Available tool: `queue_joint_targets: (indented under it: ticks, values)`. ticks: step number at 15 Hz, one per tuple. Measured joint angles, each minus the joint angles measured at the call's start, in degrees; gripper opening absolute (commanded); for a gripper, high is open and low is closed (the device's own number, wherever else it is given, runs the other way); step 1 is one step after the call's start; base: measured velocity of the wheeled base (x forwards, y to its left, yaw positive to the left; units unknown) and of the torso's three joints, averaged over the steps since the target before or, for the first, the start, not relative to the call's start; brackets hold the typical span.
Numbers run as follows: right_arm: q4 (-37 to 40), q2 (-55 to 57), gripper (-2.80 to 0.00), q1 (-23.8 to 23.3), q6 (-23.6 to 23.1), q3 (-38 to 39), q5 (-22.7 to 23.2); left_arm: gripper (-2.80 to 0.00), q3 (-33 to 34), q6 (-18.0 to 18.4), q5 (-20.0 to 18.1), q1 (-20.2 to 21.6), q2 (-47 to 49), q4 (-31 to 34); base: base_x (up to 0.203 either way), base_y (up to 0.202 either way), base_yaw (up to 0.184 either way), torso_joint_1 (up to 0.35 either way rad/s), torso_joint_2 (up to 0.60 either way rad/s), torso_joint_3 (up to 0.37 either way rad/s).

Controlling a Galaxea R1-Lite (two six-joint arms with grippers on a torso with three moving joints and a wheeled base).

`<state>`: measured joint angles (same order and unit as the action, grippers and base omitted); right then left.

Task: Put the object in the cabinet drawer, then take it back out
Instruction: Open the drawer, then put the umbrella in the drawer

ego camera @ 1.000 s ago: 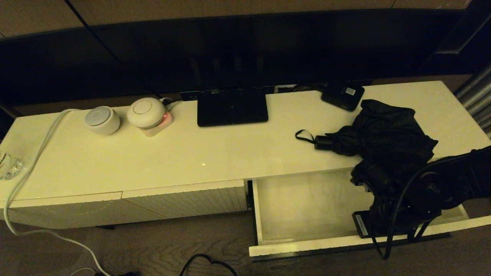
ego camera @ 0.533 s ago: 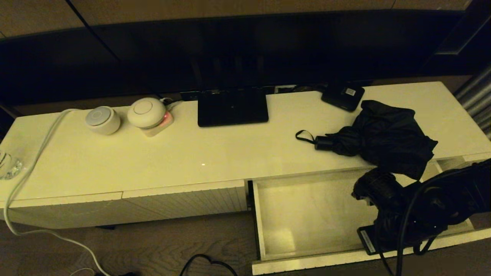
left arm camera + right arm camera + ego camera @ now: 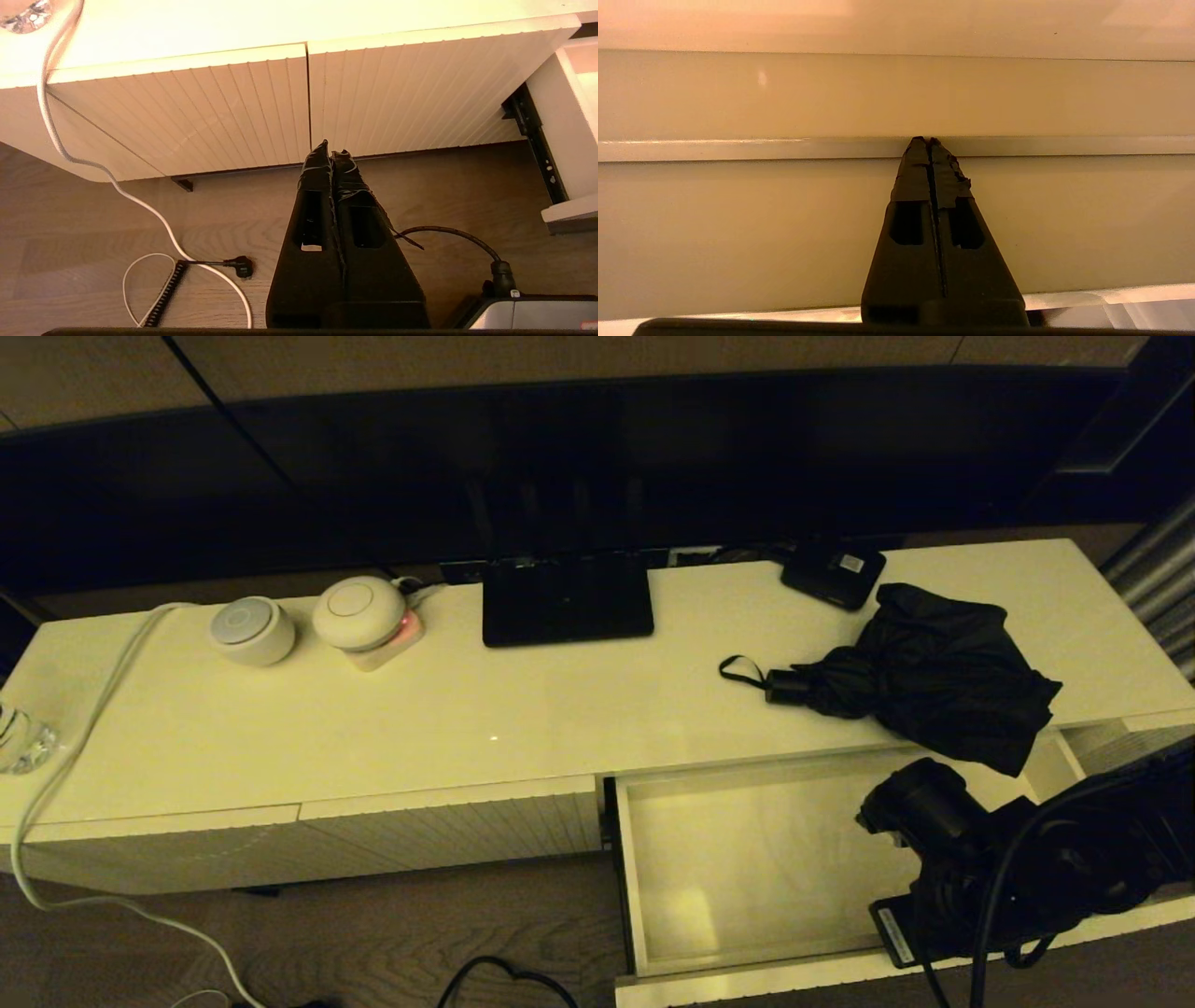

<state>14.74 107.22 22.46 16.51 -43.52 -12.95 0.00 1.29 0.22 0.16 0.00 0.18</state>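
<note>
Umbrella [image 3: 934,672] lies on cabinet top behind right claw [image 3: 930,140].

Place: a home living room or hotel-style room.
Furniture: a long cream TV cabinet [image 3: 467,728] with ribbed fronts [image 3: 224,112].
Screen: a wide dark television [image 3: 597,457] on its black stand [image 3: 566,597].
Floor: wood-grain boards [image 3: 93,242].
Small things: two round white devices [image 3: 252,630] and a white cable [image 3: 84,709].
</note>
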Motion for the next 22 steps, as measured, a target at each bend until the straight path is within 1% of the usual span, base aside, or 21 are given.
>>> queue_joint_targets:
  ticks: [3, 6, 7, 9, 10, 12, 14, 15, 17, 18, 20, 22]
  values:
    - [-3.39, -3.31, -2.80, -0.46, -0.06, 0.50, -0.08, -2.80, 0.00, 0.05, 0.02, 0.00, 0.00, 0.00, 0.000, 0.000, 0.000, 0.001, 0.00, 0.011]
    - [-5.40, -9.30, -2.80, -0.52, -0.40, -1.26, -1.60, -2.80, 0.00, 0.02, 0.02, 0.00, 0.00, 0.00, 0.000, 0.000, 0.000, 0.000, 0.00, 0.000]
    - [-5.71, -11.97, -2.80, -0.33, -0.97, -2.24, -1.94, -2.80, 0.00, 0.01, 0.00, 0.00, 0.00, 0.01, 0.000, 0.000, 0.000, 0.000, 0.00, 0.000]
    - [-5.88, -17.60, -2.80, 0.72, -3.62, -4.41, -2.78, -2.80, 0.00, 0.02, 0.01, 0.00, 0.00, -0.01, 0.000, 0.000, 0.000, 0.000, 0.00, 0.000]
    - [-5.68, -20.54, -2.80, 1.66, -5.48, -5.47, -3.86, -2.80, 0.00, 0.00, 0.01, 0.00, 0.00, 0.00, 0.000, 0.000, 0.000, 0.000, 0.00, 0.000]
    - [-5.58, -26.00, -2.80, 4.11, -10.14, -6.75, -7.76, -2.80, 0.00, 0.02, 0.00, 0.00, 0.00, 0.00, 0.000, 0.000, 0.000, 0.000, 0.00, 0.000]
    - [-6.09, -30.88, -2.80, 6.64, -17.22, -5.80, -11.98, -2.80, 0.00, 0.02, 0.00, 0.00, 0.00, 0.00, 0.000, 0.000, 0.000, 0.000, 0.00, 0.000]
    - [-6.36, -32.92, -2.80, 8.31, -20.64, -4.19, -13.20, -2.80, 0.00, 0.00, 0.02, 0.00, 0.00, 0.02, 0.000, 0.000, 0.000, 0.000, 0.00, 0.000]
    - [-8.04, -35.61, -2.80, 11.41, -26.40, -0.93, -14.22, -2.80, 0.00, 0.00, 0.02, 0.00, 0.00, 0.00, 0.000, 0.000, 0.000, 0.000, 0.00, 0.000]
    - [-8.88, -36.00, -2.80, 12.04, -27.99, -0.05, -14.29, -2.80, 0.00, 0.02, 0.01, 0.00, 0.00, -0.02, 0.000, 0.000, 0.000, 0.000, 0.00, 0.000]
    - [-9.16, -35.79, -2.80, 12.52, -31.82, 0.42, -13.70, -2.80, 0.00, 0.02, 0.02, 0.00, 0.00, 0.00, 0.000, 0.000, 0.000, 0.000, 0.00, 0.000]
    - [-9.18, -34.00, -2.80, 12.43, -35.49, -1.65, -12.83, -2.80, 0.00, 0.02, 0.02, 0.00, 0.00, 0.00, 0.000, 0.000, 0.000, 0.000, 0.00, 0.000]
